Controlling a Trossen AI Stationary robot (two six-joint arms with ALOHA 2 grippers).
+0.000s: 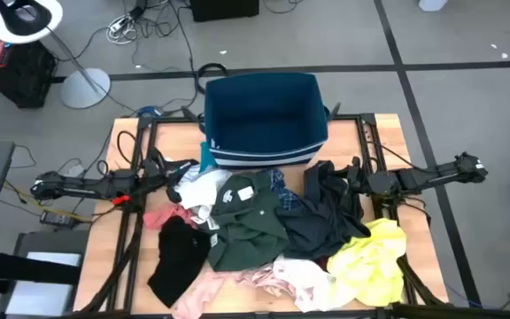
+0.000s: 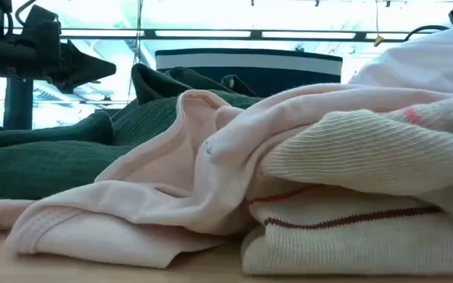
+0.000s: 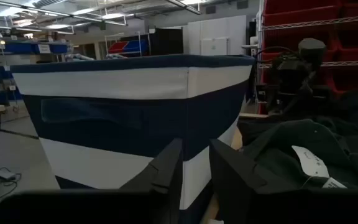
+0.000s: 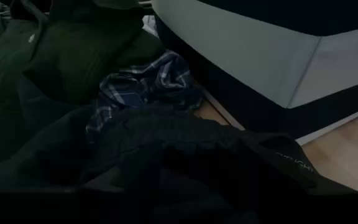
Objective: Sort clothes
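The clothes lie in a heap on the table's near half. There is a dark green garment (image 1: pixel 251 221), a black one (image 1: pixel 180 257), a bright yellow one (image 1: pixel 370 261), a pale pink one (image 1: pixel 282 275), a salmon red one (image 1: pixel 162 215), a white one (image 1: pixel 202 190), blue plaid (image 1: pixel 283 193) and a dark one (image 1: pixel 326 208). My left gripper (image 1: pixel 168 173) hovers at the heap's left far corner. It is empty, with a narrow gap between its fingers (image 3: pixel 194 180), and it points at the bin. My right gripper (image 1: pixel 348 177) is at the dark garment's far right edge. That garment (image 4: pixel 185 162) covers the lower part of its wrist view.
The navy bin with white stripes (image 1: pixel 264 120) stands at the table's far edge, just behind the heap, and its inside shows empty from above. Bare wood shows at the table's left edge (image 1: pixel 104 239) and right edge (image 1: pixel 419 221). Cables and a lamp stand lie on the floor beyond the table.
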